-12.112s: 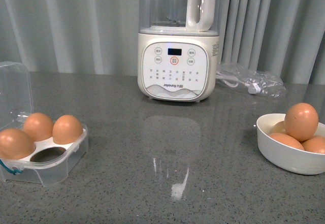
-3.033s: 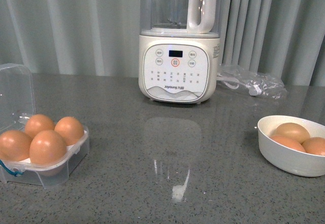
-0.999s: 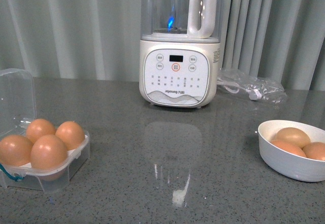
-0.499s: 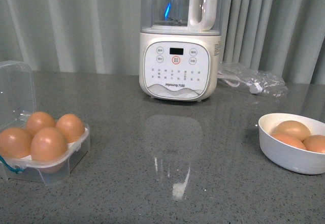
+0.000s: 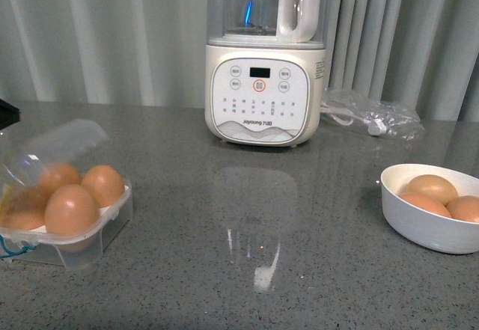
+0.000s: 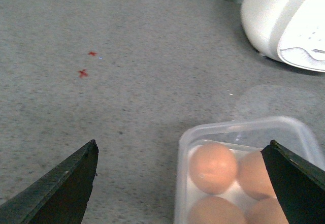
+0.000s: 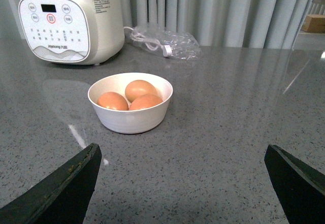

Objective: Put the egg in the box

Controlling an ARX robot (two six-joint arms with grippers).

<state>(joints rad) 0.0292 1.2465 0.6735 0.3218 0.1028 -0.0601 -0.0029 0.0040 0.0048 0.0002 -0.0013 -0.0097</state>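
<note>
The clear box (image 5: pixel 111 221) stands at the table's left with several orange-brown eggs in its cups. The egg (image 5: pixel 71 209) fills the near cup. The domed lid (image 5: pixel 63 143) leans forward, half down over the rear eggs. In the left wrist view my left gripper (image 6: pixel 181 144) hangs open above the box (image 6: pixel 244 128), one finger (image 6: pixel 66 188) over bare table, the other (image 6: pixel 297 181) over the box's far side. My right gripper (image 7: pixel 181 150) is open over bare table, short of the white bowl (image 7: pixel 129 125). It holds nothing.
The white bowl (image 5: pixel 419 229) at the right holds three more eggs. A cream blender (image 5: pixel 263 83) stands at the back centre, with a bagged cable (image 5: pixel 374 117) to its right. A dark piece (image 5: pixel 6 111) shows at the left edge. Curtains hang behind the table.
The box's lid stood upright half a second ago and now tips forward over the eggs. Since twelve seconds ago the near cup got an egg and the bowl's top egg is gone.
</note>
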